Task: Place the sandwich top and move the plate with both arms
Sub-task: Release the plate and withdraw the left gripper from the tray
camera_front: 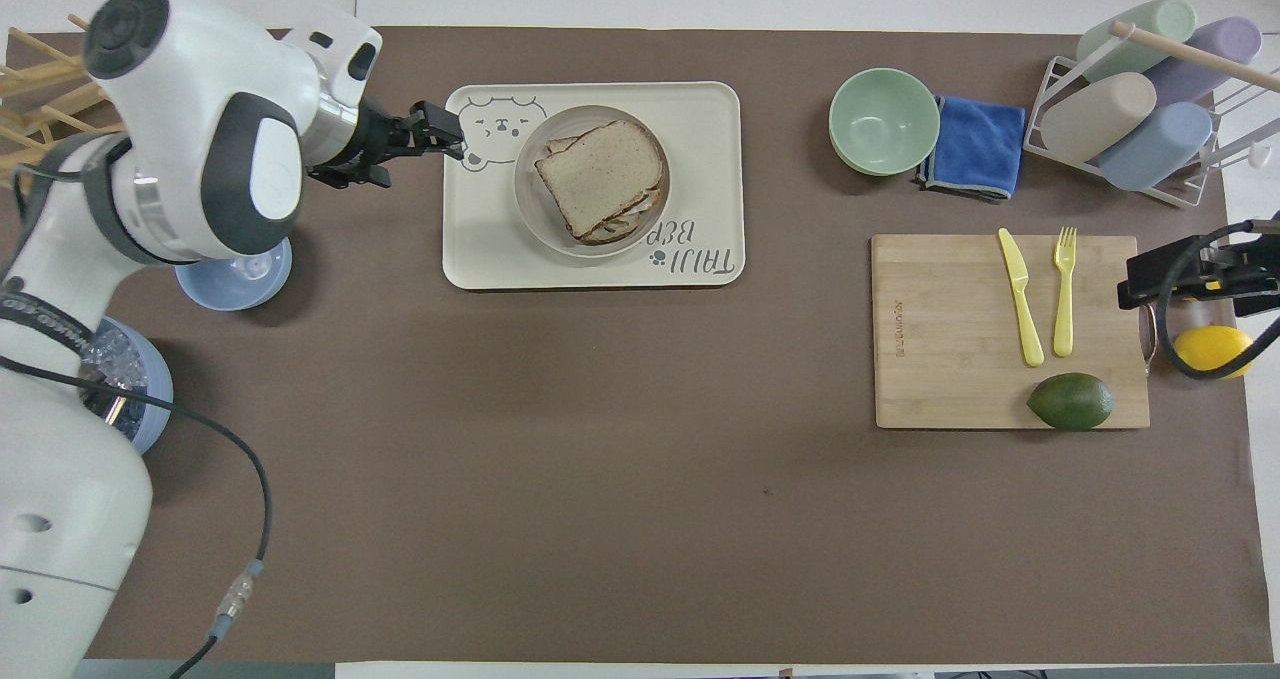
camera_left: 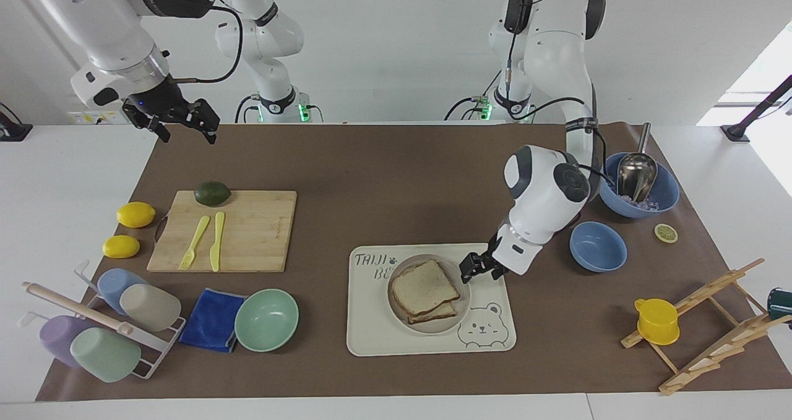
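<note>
Right tool [camera_left: 180,125], on the right arm [camera_left: 111,30], hangs in the air over the desk [camera_front: 600,459] edge at the right arm's end, above the lemon [camera_front: 1212,349] there; its fingers are spread and hold nothing. This arm waits.

Nearest the robots on the left arm's side stands a large blue bowl [camera_left: 662,191] with a metal scoop [camera_left: 636,171] and ice in it. A smaller blue bowl [camera_left: 598,245] sits slightly farther out, with a lemon slice [camera_left: 666,232] beside it.

At the right arm's end lies a wooden cutting board [camera_front: 950,329]. An avocado [camera_front: 1071,401] rests on its nearer edge; a yellow knife [camera_front: 1021,296] and a yellow fork [camera_front: 1064,290] lie side by side on it.

Left tool [camera_left: 479,266], on the left arm [camera_left: 544,194], is over the edge of the tray [camera_front: 700,109] toward the left arm's end, just beside the plate [camera_front: 527,174] and apart from the bread. Its fingers are spread and hold nothing.

The plate rests on the bear-print tray, near mid-desk. The sandwich top [camera_front: 602,171] lies on the plate, stacked on a lower slice [camera_left: 442,312] and turned slightly askew to it.

Farther out toward the right arm's end stand a mint-green bowl [camera_front: 884,120], a folded blue cloth [camera_front: 975,146] touching it, and a wire rack [camera_front: 1140,79] of cups lying on their sides. Toward the left arm's end, a yellow cup [camera_left: 656,321] sits on a wooden drying rack [camera_left: 711,327].
</note>
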Controlling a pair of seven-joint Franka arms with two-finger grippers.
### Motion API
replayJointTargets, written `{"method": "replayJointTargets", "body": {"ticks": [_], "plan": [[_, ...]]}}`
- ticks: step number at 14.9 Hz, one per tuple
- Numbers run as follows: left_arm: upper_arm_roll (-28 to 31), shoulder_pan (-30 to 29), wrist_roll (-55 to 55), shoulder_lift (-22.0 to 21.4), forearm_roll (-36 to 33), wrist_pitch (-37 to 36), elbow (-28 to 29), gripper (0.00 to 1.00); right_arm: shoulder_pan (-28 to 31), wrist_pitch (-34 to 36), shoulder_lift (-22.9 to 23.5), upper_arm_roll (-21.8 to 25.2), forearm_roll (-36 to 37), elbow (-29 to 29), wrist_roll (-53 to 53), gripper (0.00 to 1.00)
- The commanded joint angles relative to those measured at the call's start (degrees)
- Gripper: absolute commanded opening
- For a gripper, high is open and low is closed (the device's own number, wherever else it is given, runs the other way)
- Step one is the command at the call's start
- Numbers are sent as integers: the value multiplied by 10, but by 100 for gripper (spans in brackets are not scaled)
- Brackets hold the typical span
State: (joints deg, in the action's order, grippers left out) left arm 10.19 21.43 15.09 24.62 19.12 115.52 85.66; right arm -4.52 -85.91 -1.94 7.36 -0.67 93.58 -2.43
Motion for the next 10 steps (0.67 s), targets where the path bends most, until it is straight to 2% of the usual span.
{"method": "replayJointTargets", "body": {"ticks": [1,5,10], "plan": [[20,-3,-4,-85,-77,-82,17,100,9,0,-8,-6,-7,9,16,100],[43,-17,-20,-161,-117,-159,16,100,9,0,-9,-6,-7,9,15,100],[43,-24,-17,-193,-139,-189,15,100,9,0,-8,-6,-7,9,15,100]]}}
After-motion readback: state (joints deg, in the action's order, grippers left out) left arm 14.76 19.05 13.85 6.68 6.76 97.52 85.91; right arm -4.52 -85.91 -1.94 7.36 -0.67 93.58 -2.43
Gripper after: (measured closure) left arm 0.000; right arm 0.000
